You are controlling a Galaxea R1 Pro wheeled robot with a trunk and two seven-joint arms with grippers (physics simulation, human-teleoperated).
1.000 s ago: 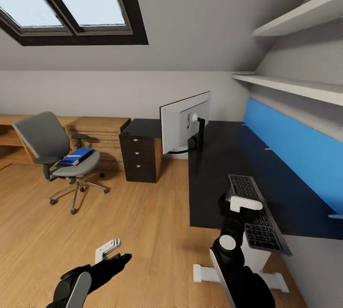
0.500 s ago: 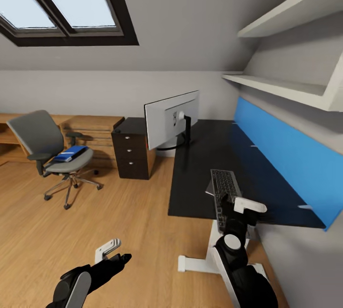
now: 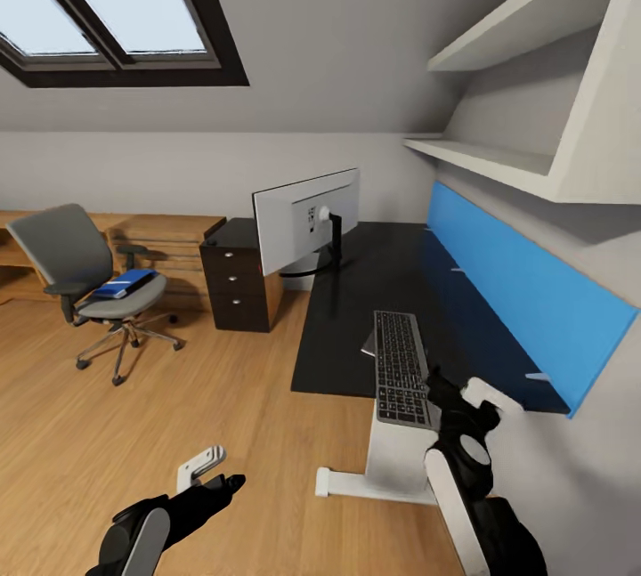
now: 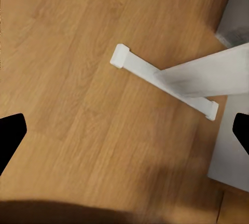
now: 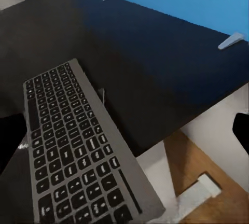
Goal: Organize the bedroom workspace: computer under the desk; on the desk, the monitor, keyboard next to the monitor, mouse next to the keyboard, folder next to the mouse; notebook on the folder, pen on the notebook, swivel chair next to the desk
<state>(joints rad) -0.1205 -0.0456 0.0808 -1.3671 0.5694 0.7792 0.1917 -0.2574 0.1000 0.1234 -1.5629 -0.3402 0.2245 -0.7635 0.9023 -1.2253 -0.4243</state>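
An attic bedroom with a wood floor surrounds us; our right gripper [image 3: 445, 393] is open at the keyboard [image 3: 397, 366], which overhangs the near edge of the desk [image 3: 356, 309]; our left gripper [image 3: 206, 469] hangs released above the floor; the keyboard looks light, stiff and thin, best held by its long side; the monitor [image 3: 304, 220] stands at the desk's far left corner; the folder [image 3: 122, 283] lies on the swivel chair [image 3: 85, 278], well apart.

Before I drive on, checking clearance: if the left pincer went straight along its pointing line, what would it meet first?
Most likely the wood floor, with the desk's white foot lying just beside that line; depth is unclear.
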